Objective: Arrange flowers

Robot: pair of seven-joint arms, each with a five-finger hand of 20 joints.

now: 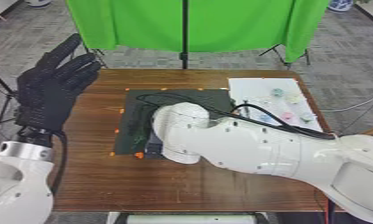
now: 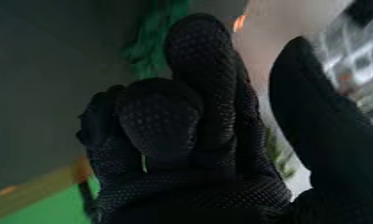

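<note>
Green foliage (image 2: 151, 45) lies against a dark mat (image 1: 134, 107), near the right hand (image 2: 209, 192).
The left hand (image 1: 54, 95) is released; the right's grip cannot be told. A low wrist sweep could snag the foliage and scatter it.

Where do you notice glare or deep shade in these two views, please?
Head view: the white right arm looks bright and glossy, the brown table has a soft sheen, and the left hand is very dark; right wrist view: the right hand is mostly in deep shade, with a paler, brighter area behind it.
</note>
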